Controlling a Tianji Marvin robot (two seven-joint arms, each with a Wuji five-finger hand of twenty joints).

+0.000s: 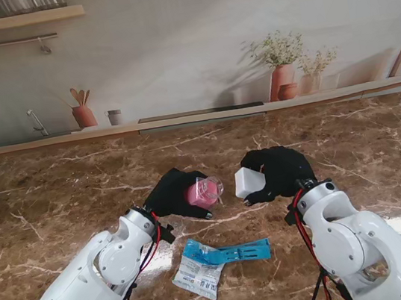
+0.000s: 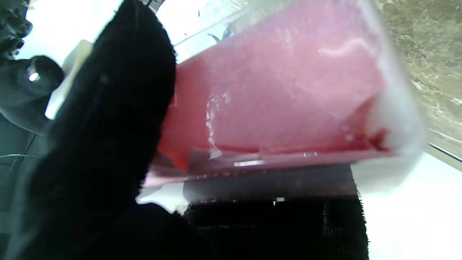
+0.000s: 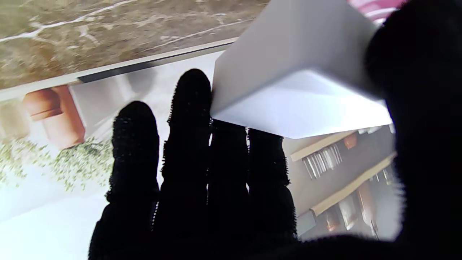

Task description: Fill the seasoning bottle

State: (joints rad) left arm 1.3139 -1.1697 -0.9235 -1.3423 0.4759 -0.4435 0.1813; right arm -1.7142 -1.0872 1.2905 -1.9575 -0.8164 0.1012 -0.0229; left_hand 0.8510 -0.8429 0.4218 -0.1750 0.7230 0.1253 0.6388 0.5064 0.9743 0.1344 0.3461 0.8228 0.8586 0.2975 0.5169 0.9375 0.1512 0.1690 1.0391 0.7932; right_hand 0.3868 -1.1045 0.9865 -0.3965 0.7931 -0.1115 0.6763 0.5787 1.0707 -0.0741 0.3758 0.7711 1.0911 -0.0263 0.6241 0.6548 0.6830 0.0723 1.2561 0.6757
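Above mid-table, left hand (image 1: 175, 193) gripping bottle (image 1: 204, 192), right hand (image 1: 278, 171) gripping cap (image 1: 249, 181)

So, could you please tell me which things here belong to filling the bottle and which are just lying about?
In use:
- bottle, pink inside, in the left hand
- white lid in the right hand

Lying about:
- packet and blue strip on the table
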